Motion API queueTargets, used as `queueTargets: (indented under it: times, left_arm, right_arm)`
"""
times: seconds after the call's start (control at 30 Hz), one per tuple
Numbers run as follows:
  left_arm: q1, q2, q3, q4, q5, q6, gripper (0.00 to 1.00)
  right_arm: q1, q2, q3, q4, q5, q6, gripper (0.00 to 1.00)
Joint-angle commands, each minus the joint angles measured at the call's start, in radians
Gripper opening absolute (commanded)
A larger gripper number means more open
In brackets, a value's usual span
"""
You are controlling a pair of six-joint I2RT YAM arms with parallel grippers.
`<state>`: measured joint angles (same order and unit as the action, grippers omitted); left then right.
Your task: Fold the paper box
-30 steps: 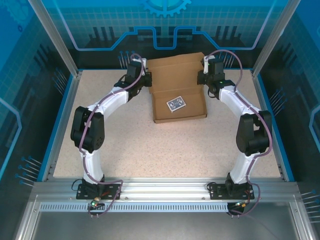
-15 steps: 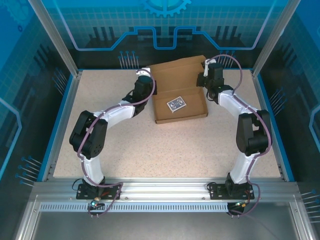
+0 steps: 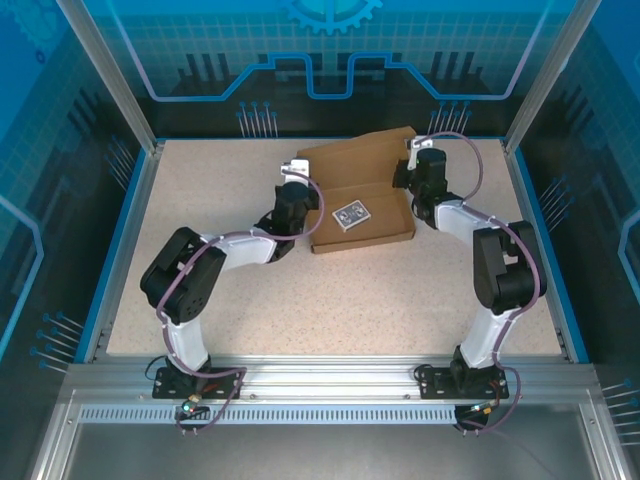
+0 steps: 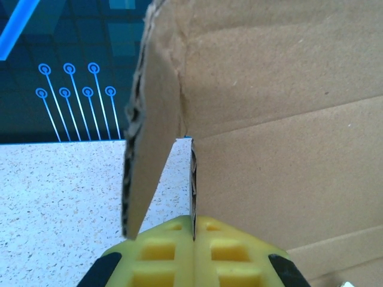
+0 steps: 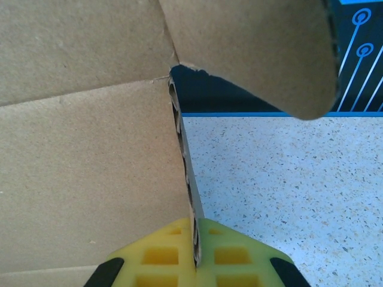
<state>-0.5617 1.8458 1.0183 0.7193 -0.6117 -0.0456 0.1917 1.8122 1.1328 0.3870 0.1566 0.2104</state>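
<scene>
Speckled beige tabletop runs back to blue panel walls, and the paper box sits toward its far middle, its lid raised at the back and a small patterned card pack lying in the shallow tray. On the left, the left gripper is clenched on the left side edge of the raised lid, with the lid's loose side flap hanging beside it. On the right, the right gripper pinches the opposite edge the same way, below a curved lid flap. Corrugated board like this is probably light and stiff, bending cleanly only along its scored creases, so it may slide or lift if pulled unevenly. Thin edges could crush. Holding both side edges of the lid looks sound.
</scene>
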Motion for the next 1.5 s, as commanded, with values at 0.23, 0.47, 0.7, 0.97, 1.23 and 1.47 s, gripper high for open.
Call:
queueTargets:
  times: [0.23,0.47,0.7,0.97,1.23,1.47]
  left_arm:
    - [-0.105,-0.004,-0.109,0.250,-0.025,0.108,0.00]
    - [-0.145,0.018,-0.100,0.233,-0.101,0.076,0.00]
    - [-0.158,0.032,-0.047,0.162,-0.112,0.027,0.00]
    - [-0.215,0.093,-0.068,0.287,-0.173,0.092,0.00]
    - [-0.243,0.119,-0.151,0.432,-0.163,0.180,0.00]
    - [-0.257,0.141,-0.230,0.574,-0.179,0.253,0.00]
  right_arm:
    - [0.040,-0.089,-0.135,0.149,-0.094,0.017,0.01]
    - [0.045,-0.096,-0.181,0.161,-0.089,0.048,0.01]
    - [0.076,-0.107,-0.202,0.137,-0.023,0.067,0.01]
    - [0.082,-0.104,-0.237,0.163,-0.008,0.077,0.01]
    - [0.081,-0.121,-0.275,0.179,-0.013,0.058,0.01]
    - [0.071,-0.141,-0.346,0.212,-0.001,0.055,0.02]
